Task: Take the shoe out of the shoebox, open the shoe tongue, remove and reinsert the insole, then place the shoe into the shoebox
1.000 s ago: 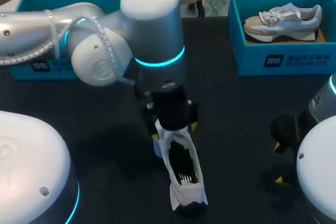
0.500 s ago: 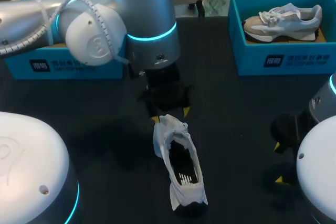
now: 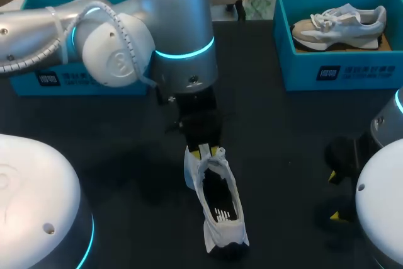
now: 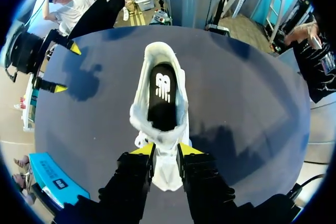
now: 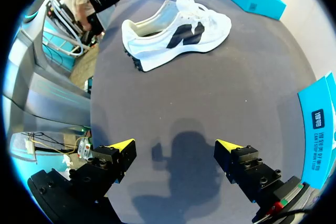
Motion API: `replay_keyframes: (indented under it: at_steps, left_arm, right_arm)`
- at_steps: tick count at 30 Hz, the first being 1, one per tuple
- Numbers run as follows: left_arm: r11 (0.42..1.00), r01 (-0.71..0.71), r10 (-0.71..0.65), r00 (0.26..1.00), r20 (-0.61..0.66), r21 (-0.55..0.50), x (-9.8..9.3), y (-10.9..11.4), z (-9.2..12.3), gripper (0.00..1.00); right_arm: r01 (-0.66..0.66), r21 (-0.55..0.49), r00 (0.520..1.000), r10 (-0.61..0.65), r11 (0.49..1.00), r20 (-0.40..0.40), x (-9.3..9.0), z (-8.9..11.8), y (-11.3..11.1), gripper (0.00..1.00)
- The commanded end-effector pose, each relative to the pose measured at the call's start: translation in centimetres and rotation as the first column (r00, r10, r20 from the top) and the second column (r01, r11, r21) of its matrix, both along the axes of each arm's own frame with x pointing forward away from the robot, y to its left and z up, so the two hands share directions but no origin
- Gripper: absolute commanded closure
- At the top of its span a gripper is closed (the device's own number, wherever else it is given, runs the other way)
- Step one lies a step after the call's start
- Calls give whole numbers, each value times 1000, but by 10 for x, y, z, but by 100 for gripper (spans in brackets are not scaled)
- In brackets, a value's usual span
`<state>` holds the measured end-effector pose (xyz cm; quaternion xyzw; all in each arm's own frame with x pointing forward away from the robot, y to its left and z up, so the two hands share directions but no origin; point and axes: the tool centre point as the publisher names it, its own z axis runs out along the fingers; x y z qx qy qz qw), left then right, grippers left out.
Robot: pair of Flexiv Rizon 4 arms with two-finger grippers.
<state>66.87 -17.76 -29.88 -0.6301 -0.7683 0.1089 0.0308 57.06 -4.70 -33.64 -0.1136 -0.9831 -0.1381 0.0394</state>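
We work on a wide black table (image 3: 277, 130). Our left arm (image 3: 170, 36) reaches from the left side to the middle, and our right arm (image 3: 384, 200) is held low at the right edge. Two teal cardboard shoeboxes stand along the far side. The left box (image 3: 63, 80) is partly hidden behind the left arm, so we cannot see inside it. The right box (image 3: 340, 70) holds a grey and white sneaker (image 3: 340, 24) that is not in play. The task's shoe, a white mesh sneaker (image 3: 225, 234), stands upright on the table in the middle, well apart from both boxes, so we judge the first step done. The left gripper (image 4: 167, 150) is at the toe end, its yellow tips pressed in from both sides on what looks like the shoe's white tongue (image 4: 167, 169). We take this pinch to be the tongue-opening step in hand. The shoe's mouth gapes and shows the black insole with a white mark (image 4: 160, 98) lying flat inside. We therefore judge that pulling it out, putting it back and returning the shoe to a box all remain to be done. The right gripper (image 5: 176, 148) hangs over bare table, well away from the shoe, its fingers spread wide and holding nothing.
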Motion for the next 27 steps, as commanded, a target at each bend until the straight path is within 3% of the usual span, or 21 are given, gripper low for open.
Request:
replay_keyframes:
  at_steps: [1, 13, 23, 27]
  left_arm:
    - [1000, 8, -8, 1000, -12, -2, -3, -6, -12, 71]
    - [999, 31, -32, 998, -62, -17, -48, -11, -27, 72]
    - [999, 30, -31, 999, -23, -44, -43, -14, -7, 69]
    - [999, 25, -26, 999, -30, -35, -42, -18, -18, 69]
  right_arm:
    - [0, 1, 1000, 0, 1000, 3, -2, 2, -1, 0]
    - [0, 1, 1000, 0, 1000, 3, -2, 2, -1, 0]
    - [0, 1, 1000, 0, 1000, 3, -2, 2, -1, 0]
    - [0, 1, 1000, 0, 1000, 3, -2, 2, -1, 0]
